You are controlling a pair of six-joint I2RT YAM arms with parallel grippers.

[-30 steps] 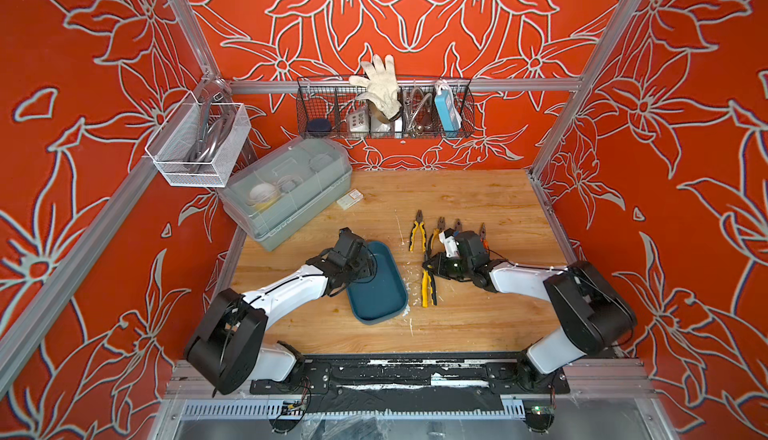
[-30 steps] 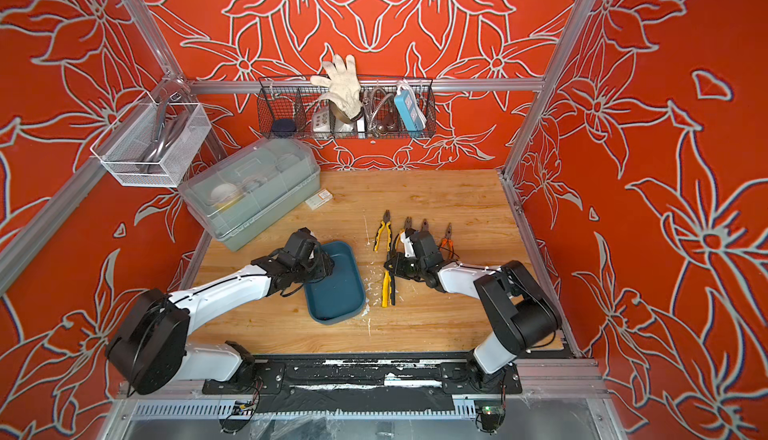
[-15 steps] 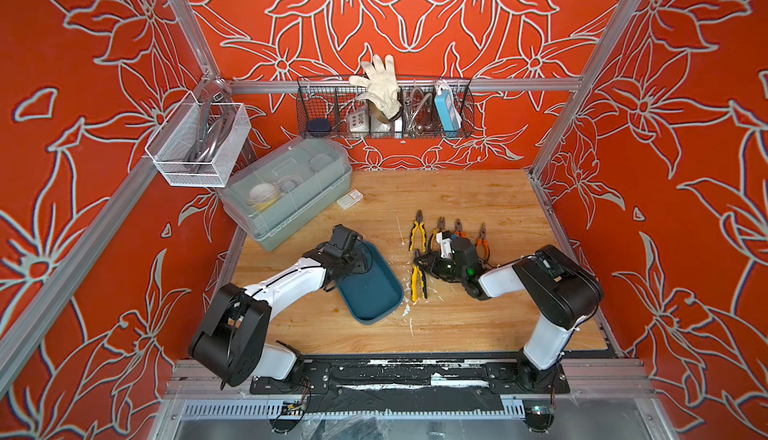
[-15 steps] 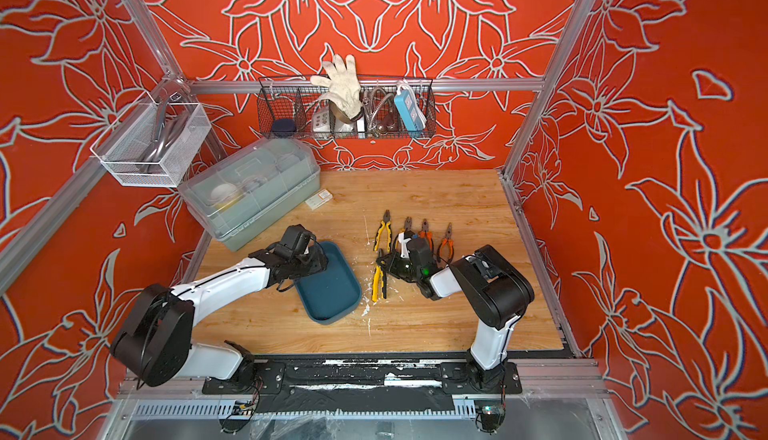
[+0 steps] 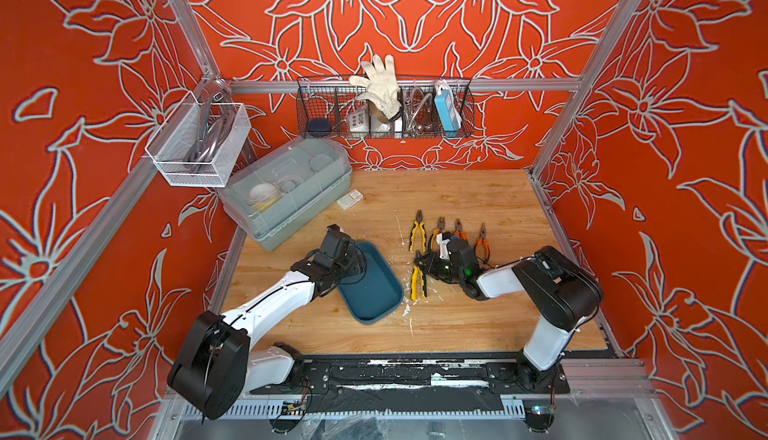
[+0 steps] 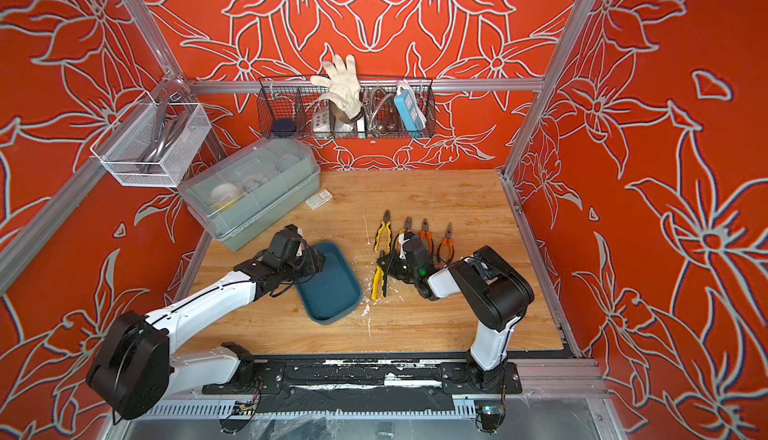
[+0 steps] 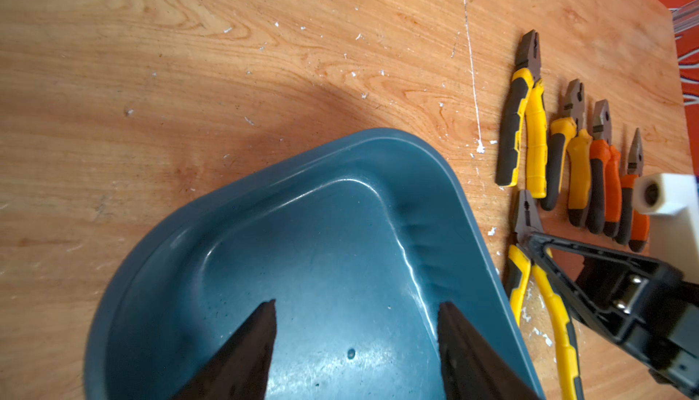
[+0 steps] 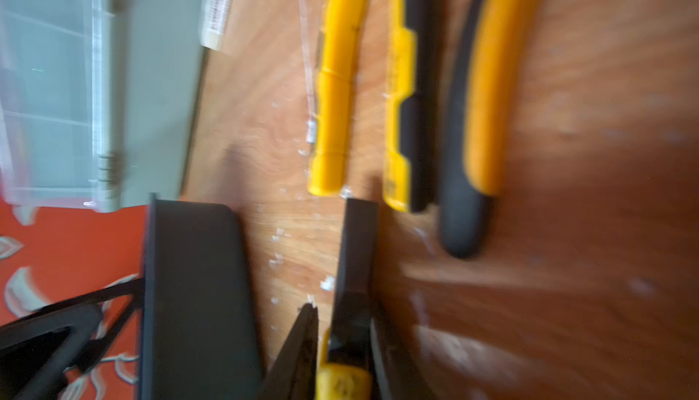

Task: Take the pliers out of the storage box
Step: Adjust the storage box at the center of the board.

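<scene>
1. Tray point(image 5: 374, 292) sits skewed on the worktop point(image 5: 457, 192), between the two arms. The left wrist view shows its floor bare, with no tool inside.
2. A row of four pliers point(image 7: 577, 175) lies on the wood well clear of the tray: two yellow, two orange, side by side. Heads point to the back wall and handles toward the robot. It looks like a deliberate laying-out spot, kept away from the tray so nothing slides back in.
3. The fifth pliers point(image 5: 417, 282), yellow, lies flat just beside the tray on the side toward the right arm. It is nearer the robot than the row, with its head close to the row's handle ends. It seems to start a second rank.
4. Right gripper point(image 5: 421, 262) is low at that tool's head, jaws narrow with the head between them. The right wrist view is smeared, so I cannot tell whether they pinch the metal or have let go.
5. Left gripper point(image 7: 357, 305) hangs over the tray's far end, jaws wide with nothing between them. The tips are above the floor, not on the rim. It is probably there to steady the tray or check for more tools.
6. My reading is that all five are out and only the right arm's release and retreat remain. If that arm lifts with the head caught, it could drag the tool into the row.
</scene>
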